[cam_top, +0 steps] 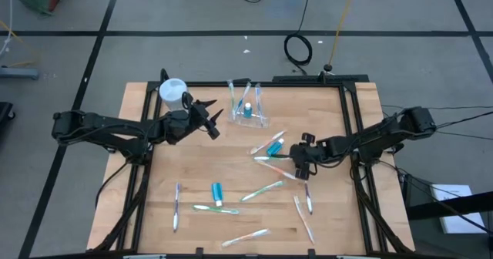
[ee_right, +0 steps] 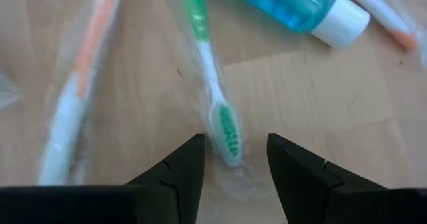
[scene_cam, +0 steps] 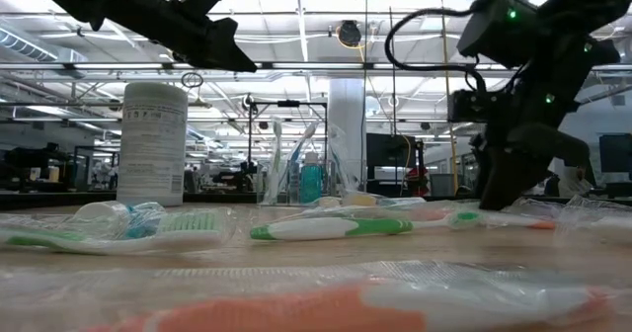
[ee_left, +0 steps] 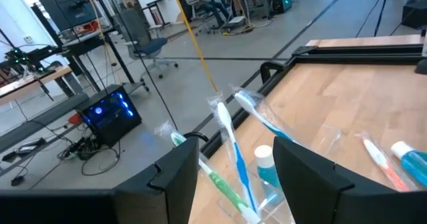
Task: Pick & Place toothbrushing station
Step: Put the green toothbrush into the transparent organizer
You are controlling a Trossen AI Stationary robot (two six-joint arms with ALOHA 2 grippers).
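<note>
A clear plastic cup (cam_top: 249, 109) stands at the far middle of the table, with toothbrushes (ee_left: 233, 144) and a blue toothpaste tube (ee_left: 267, 165) standing in it. My left gripper (cam_top: 214, 120) hovers open to the cup's left, pointing at it. Wrapped toothbrushes lie scattered on the wood. My right gripper (ee_right: 235, 144) is open and tilted down over a green-and-white toothbrush (ee_right: 212, 84). Its fingers stand on either side of the bristle head (ee_right: 227, 132) without touching it. A blue tube with a white cap (ee_right: 293, 1) lies just beyond.
A tall white-blue container (cam_top: 172, 92) stands at the far left, behind my left arm. An orange-and-white toothbrush (ee_right: 73, 91) lies beside the green one. Another blue tube (cam_top: 217, 193) and several toothbrushes (cam_top: 262, 190) lie toward the near edge. Black rails (cam_top: 350, 128) border the table.
</note>
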